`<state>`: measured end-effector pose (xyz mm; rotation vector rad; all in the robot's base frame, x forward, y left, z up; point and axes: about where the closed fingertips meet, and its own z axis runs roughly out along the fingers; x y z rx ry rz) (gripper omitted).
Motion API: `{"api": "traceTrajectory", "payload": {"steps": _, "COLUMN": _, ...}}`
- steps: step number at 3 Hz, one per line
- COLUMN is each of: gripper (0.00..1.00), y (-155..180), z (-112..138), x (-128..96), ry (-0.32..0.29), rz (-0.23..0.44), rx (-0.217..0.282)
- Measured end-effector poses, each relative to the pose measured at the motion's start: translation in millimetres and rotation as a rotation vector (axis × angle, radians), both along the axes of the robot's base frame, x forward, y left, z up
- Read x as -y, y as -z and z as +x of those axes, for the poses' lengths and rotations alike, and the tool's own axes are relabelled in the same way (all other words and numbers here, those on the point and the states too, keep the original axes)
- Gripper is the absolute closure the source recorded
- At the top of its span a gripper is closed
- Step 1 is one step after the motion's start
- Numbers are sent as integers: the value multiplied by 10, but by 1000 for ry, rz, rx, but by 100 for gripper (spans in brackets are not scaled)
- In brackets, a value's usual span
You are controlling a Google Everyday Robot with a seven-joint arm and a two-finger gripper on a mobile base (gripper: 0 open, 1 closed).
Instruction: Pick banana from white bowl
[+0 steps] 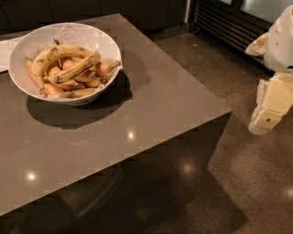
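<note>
The robot's gripper [270, 112], a blocky cream and white part, hangs at the right edge of the picture, off the bench and over the floor, just beyond the bench's near right corner and well apart from the fruit. It is cut off by the frame, and I cannot tell how far open it is or whether it has hold of anything. A small dark mark on its lower casing is too small to read. Above it, the rounded white arm [281, 41] is also cut by the right edge. Below both lies a dark speckled floor [256, 183] with spots of reflected light. The bench [151, 114] is a glossy grey-brown slab that fills the left and middle of the view, with its left and near sides running out of the picture. The white bowl [27, 50] sits on it toward the far edge, on the left side of the visible top, casting a dark shadow forward and to the right. It holds a heap of bananas [75, 75], yellow with brown spots. The uppermost banana [64, 51] curves across the pile, and the ones underneath are partly hidden. A flat white item [4, 50] shows behind the bowl, cut off at the left edge and hard to identify. Dark cabinets [91, 9] line the far wall, and a slatted grille [219, 23] stands at the top right.
</note>
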<state>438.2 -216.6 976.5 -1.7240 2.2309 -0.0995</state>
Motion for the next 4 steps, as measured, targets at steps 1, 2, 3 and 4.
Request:
{"api": "traceTrajectory", "payload": {"steps": 1, "gripper": 0, "y": -26, "z": 20, "x": -20, "ry": 3, "rz": -12, "rx": 10}}
{"api": "traceTrajectory", "payload": {"steps": 2, "gripper": 0, "y": -102, "z": 180, "x": -158, "ry": -2, "rz": -50, "rx": 10}}
{"api": "traceTrajectory", "payload": {"steps": 3, "gripper": 0, "y": -119, "z": 346, "x": -330, "ry": -39, "rz": -79, "rx": -4}}
{"api": "traceTrajectory", "payload": {"steps": 4, "gripper": 0, "y": -148, "z": 426, "x": -501, "ry": -94, "rz": -58, "rx": 15}}
